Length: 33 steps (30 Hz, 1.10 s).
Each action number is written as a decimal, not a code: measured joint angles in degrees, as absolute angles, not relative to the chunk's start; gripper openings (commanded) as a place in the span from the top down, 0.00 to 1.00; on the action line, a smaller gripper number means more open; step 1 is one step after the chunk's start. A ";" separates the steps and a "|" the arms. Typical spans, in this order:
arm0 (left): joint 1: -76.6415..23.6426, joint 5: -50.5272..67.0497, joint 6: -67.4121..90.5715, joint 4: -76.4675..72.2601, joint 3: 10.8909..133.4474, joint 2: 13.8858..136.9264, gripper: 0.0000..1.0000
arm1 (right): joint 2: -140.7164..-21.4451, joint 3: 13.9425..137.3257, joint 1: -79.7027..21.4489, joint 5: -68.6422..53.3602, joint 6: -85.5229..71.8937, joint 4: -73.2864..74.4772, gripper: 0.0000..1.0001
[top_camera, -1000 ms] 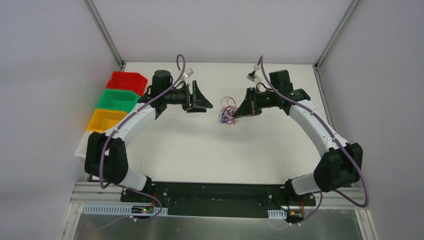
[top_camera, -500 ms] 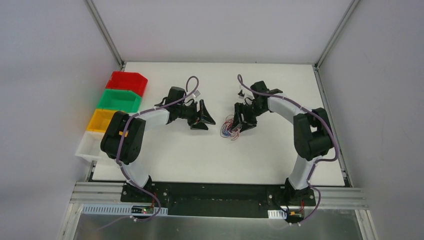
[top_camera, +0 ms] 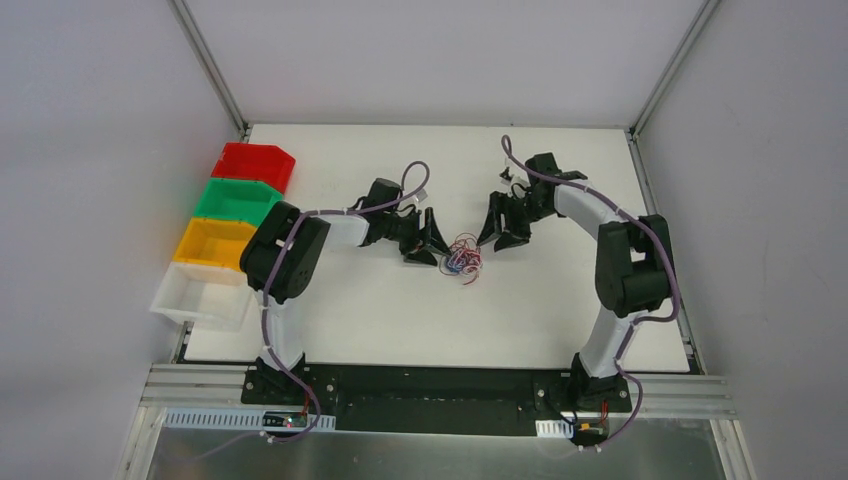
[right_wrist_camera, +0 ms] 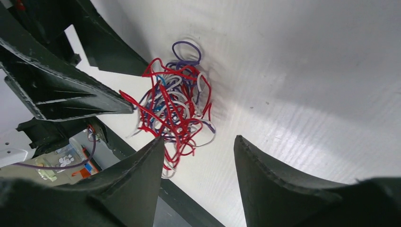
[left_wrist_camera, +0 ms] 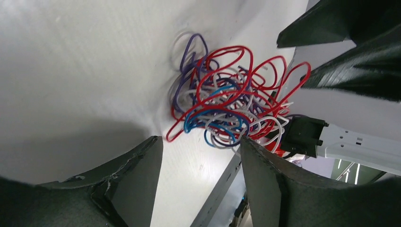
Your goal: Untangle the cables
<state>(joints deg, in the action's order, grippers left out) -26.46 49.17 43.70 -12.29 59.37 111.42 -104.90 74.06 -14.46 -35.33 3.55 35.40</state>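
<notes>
The cables (top_camera: 463,255) are one tangled ball of red, blue, purple and white wire lying on the white table (top_camera: 380,310) between the two arms. My left gripper (top_camera: 430,245) is low beside its left edge, open and holding nothing. In the left wrist view the cables (left_wrist_camera: 227,109) lie just beyond the left gripper (left_wrist_camera: 201,142), with near loops at one fingertip. My right gripper (top_camera: 503,228) is open a little to the right of the ball. In the right wrist view the cables (right_wrist_camera: 175,104) lie ahead of the right gripper (right_wrist_camera: 199,139), off its left finger.
Red (top_camera: 256,165), green (top_camera: 238,200), yellow (top_camera: 207,243) and white (top_camera: 200,295) bins line the table's left edge. Each gripper faces the other across the ball: the right gripper (left_wrist_camera: 350,52) shows in the left wrist view, the left gripper (right_wrist_camera: 71,90) in the right.
The right gripper was shut higher up and has opened and come down beside the ball. The left arm has swung down and in until its gripper is beside the ball.
</notes>
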 measured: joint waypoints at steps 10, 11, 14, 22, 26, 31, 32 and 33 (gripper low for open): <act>-30.70 48.97 46.39 -16.32 63.33 117.10 0.72 | -108.29 72.16 -19.64 -36.88 2.48 34.46 0.60; -30.76 48.95 46.68 -16.36 63.33 117.40 0.78 | -108.42 72.07 -20.10 -36.16 2.46 34.39 0.65; -30.76 48.95 47.03 -16.71 63.31 117.54 1.00 | -108.47 71.85 -20.10 -33.45 2.44 34.35 0.73; -29.30 49.17 44.77 -15.68 60.51 113.06 1.00 | -108.44 71.31 -16.53 -26.09 3.57 35.88 0.76; -24.43 48.88 39.53 -10.20 57.67 104.66 1.00 | -108.07 70.41 -14.31 -24.14 5.85 37.34 1.00; -20.56 48.42 33.17 -6.50 57.06 97.78 0.63 | -108.01 69.80 -13.61 -27.31 7.81 38.70 1.00; -21.15 48.47 32.23 -6.33 57.19 97.73 0.55 | -108.01 69.82 -13.91 -28.45 7.97 38.76 1.00; -21.91 48.45 31.29 -5.98 57.30 98.08 0.50 | -108.01 69.84 -14.52 -30.26 8.01 38.76 1.00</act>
